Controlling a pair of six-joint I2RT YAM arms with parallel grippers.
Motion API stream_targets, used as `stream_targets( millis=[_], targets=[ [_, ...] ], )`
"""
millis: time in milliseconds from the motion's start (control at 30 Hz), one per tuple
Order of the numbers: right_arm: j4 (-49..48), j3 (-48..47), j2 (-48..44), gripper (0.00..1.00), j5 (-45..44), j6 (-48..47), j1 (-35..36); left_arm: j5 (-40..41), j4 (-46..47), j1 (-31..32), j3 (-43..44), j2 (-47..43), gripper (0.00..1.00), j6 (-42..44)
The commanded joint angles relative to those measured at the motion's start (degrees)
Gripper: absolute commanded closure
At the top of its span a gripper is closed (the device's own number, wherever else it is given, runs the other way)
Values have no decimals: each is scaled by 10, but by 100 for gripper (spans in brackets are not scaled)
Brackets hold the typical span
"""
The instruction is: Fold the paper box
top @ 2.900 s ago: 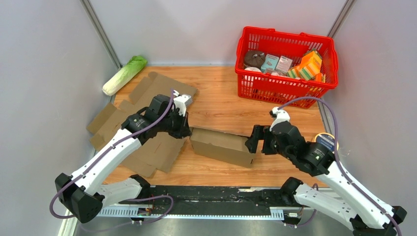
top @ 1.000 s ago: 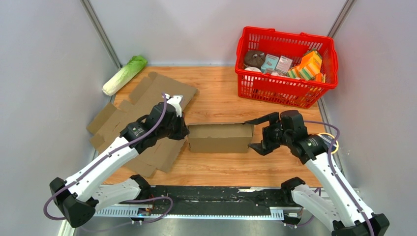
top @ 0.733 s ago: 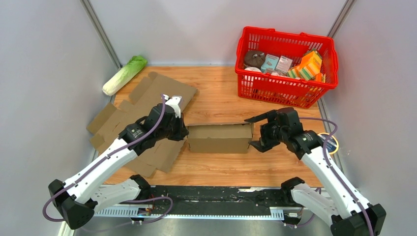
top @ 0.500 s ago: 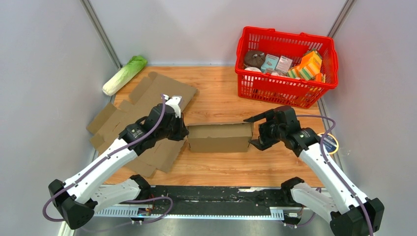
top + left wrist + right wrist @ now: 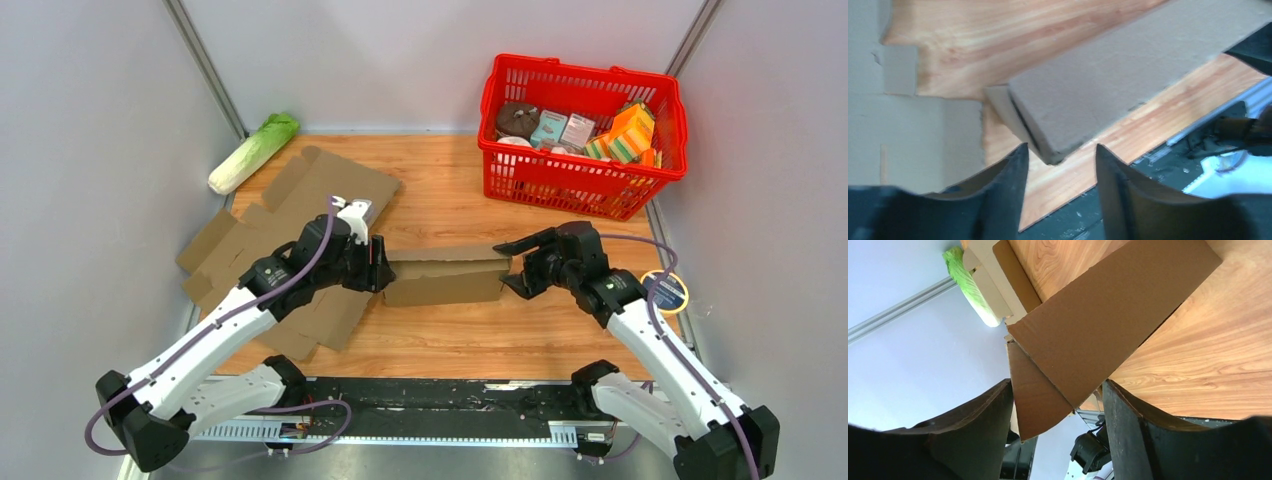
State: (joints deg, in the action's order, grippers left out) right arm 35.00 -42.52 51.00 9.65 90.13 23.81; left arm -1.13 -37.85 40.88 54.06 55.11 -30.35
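Cardboard box (image 5: 443, 280) is straddled at each end by left gripper (image 5: 1059, 150) and right gripper (image 5: 1057, 385), both parted, unclamped, likely for squaring.

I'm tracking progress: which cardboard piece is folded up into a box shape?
The paper box between the left gripper and right gripper; the cardboard sheets beside it lie flat.

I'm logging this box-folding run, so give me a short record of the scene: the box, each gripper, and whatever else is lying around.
box: brown cardboard, long, lying between the two grippers
left gripper: open, jaws either side of the box's left end corner
right gripper: open, jaws straddling the box's right end, where a flap sticks out
left of box: flat cardboard sheets, cabbage behind them
far right: red basket holding packaged goods
right edge: roll of tape
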Motion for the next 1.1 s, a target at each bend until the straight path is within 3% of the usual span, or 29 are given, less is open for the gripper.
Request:
stream_targets(
  millis=[0,200,433,500,600,733,967,1000,1067],
  targets=[
    [-69,22,11,33,9,-21,4,-77,24,2,-9,-61,31,38],
    [-79,26,15,16,-9,-43,3,-114,-61,2,41,-134,31,103],
    [-77,17,34,18,-5,-77,3,-184,-49,-27,139,-80,64,73],
    [-76,22,32,18,-6,-77,3,-212,-13,-62,149,-42,70,43],
    [-86,30,29,19,-4,-71,2,-273,58,-103,134,-3,71,-3],
    [-91,33,30,21,-5,-66,4,-293,125,-114,91,18,79,-14],
    [-109,23,49,21,10,-67,3,-301,426,-115,-123,-11,85,-92],
    [-109,23,51,21,12,-67,3,-302,441,-115,-153,-12,91,-97],
    [-114,24,54,21,14,-65,3,-313,493,-115,-180,-19,92,-128]
  ],
)
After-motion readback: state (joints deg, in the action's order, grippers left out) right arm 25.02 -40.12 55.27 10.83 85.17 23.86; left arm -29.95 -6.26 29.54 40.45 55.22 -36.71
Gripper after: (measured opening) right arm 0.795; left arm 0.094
